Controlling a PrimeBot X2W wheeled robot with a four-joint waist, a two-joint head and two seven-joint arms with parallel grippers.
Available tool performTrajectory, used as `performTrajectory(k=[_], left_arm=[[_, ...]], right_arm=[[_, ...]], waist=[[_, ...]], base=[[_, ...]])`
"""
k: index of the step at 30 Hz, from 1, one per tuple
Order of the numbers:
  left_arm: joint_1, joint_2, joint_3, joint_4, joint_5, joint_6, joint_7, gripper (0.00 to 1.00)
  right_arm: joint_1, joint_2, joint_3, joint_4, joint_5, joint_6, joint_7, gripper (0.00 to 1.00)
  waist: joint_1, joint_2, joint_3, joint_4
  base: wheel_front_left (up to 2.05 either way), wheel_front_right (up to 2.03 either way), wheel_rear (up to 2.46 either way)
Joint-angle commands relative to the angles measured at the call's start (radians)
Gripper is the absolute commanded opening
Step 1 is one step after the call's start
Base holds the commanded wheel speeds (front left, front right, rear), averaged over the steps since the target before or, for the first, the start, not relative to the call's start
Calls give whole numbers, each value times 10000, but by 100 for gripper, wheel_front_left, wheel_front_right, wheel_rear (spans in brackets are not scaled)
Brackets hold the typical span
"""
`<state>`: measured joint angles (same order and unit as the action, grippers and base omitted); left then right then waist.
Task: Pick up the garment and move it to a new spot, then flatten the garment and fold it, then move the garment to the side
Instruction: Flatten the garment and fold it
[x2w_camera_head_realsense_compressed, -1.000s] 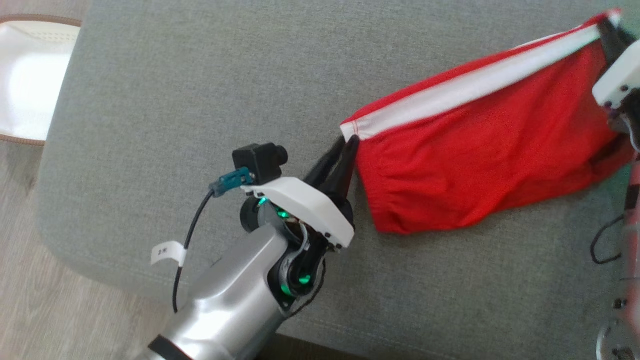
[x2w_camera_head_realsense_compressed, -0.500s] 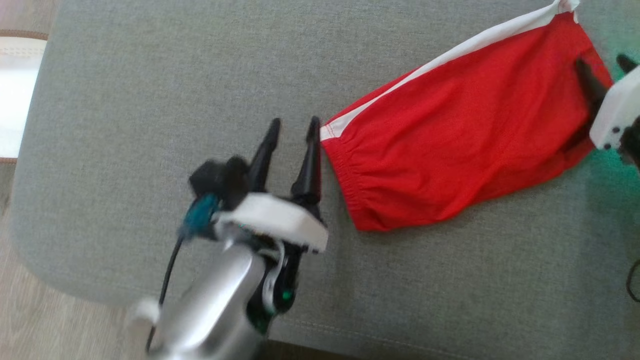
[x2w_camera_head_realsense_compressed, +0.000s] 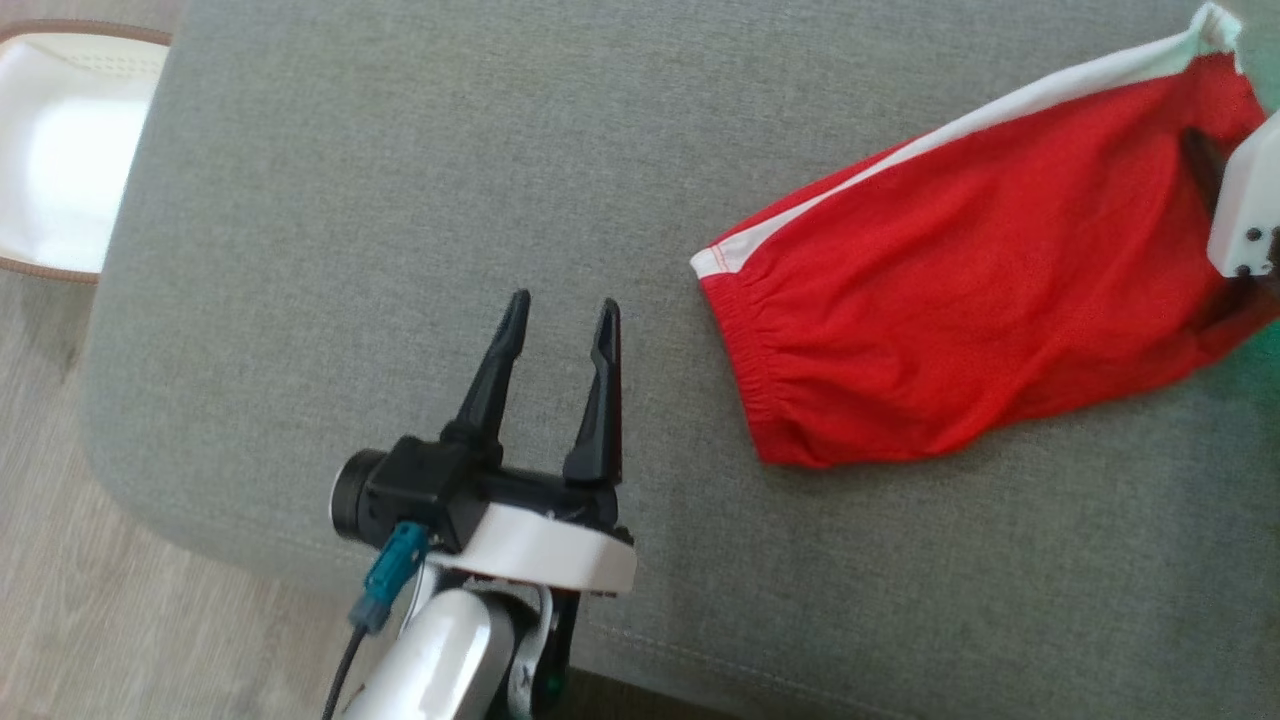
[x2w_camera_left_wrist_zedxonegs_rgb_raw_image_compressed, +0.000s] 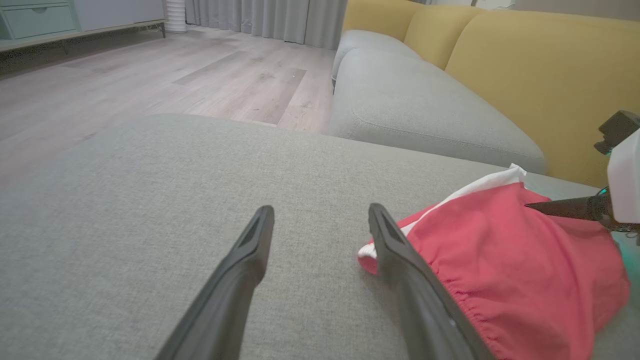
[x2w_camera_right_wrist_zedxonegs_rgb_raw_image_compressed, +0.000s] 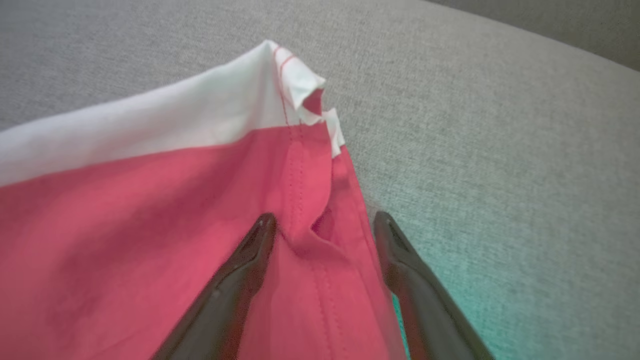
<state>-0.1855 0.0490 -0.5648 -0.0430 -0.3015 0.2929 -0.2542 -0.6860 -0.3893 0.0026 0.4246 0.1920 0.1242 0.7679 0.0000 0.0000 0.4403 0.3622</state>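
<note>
left gripper (x2w_camera_head_realsense_compressed: 563, 302) spread wide, lower centre, empty; right gripper (x2w_camera_right_wrist_zedxonegs_rgb_raw_image_compressed: 325, 219) spread too, straddling an edge of the red garment (x2w_camera_head_realsense_compressed: 960, 290). it lies mid-right on the cushion (x2w_camera_head_realsense_compressed: 400, 180), likely relocated. flattening, folding, moving aside remain.

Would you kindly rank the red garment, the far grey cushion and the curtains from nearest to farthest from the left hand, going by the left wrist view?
1. Red garment, just right of the left hand.
2. Far grey cushion, ahead and to the right.
3. Curtains, across the floor at the top.
</note>
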Motion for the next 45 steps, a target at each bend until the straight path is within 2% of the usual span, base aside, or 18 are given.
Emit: performTrajectory(k=[1, 2, 4, 9, 13, 17, 22, 26, 34, 39, 45], left_arm=[[156, 19, 368, -355, 103, -101, -75, 100], [197, 18, 396, -346, 104, -150, -75, 100], [267, 16, 510, -297, 147, -224, -75, 100], [595, 15, 1019, -79, 426, -454, -75, 100], [986, 14, 1317, 27, 717, -817, -75, 100], [1293, 14, 1495, 205, 1006, -1162, -76, 100], [1505, 13, 1634, 274, 1029, -1271, -76, 100], [1712, 13, 1585, 354, 890, -1233, -76, 100], [1657, 13, 1238, 506, 551, -1040, -76, 100], [1445, 13, 1063, 701, 404, -957, -76, 100], [1475, 13, 1057, 906, 294, -830, -76, 100]], right_arm=[[570, -93, 315, 234, -28, 65, 637, 88], [625, -54, 293, 218, 119, 65, 733, 0], [684, 137, 192, 155, 494, 65, 818, 0], [677, 899, -973, -90, 1308, 65, 415, 0], [983, 573, -2112, -66, 1258, 65, 126, 0], [1161, 204, -3512, 65, 992, 65, -226, 0], [1048, 123, -4050, -168, 895, 65, -443, 0], [865, 507, -3575, -843, 1112, 65, -393, 0], [1221, 2509, -1017, -2450, 1644, 65, 203, 0], [1420, 3278, -88, -1967, 1615, 65, -198, 0], [1645, 3385, 708, -1139, 1934, 65, -959, 0]], waist=[[0, 0, -43, 36], [0, 0, -56, 31], [0, 0, -126, -81], [0, 0, -542, -786], [0, 0, -993, -1210], [0, 0, -1290, -1337], [0, 0, -1527, -1350], [0, 0, -1733, -1317], [0, 0, -1700, -1020], [0, 0, -1707, -687], [0, 0, -1922, -468]], base=[[0, 0, 0], [0, 0, 0], [0, 0, 0], [0, 0, 0], [0, 0, 0], [0, 0, 0], [0, 0, 0], [0, 0, 0], [0, 0, 0], [0, 0, 0], [0, 0, 0]])
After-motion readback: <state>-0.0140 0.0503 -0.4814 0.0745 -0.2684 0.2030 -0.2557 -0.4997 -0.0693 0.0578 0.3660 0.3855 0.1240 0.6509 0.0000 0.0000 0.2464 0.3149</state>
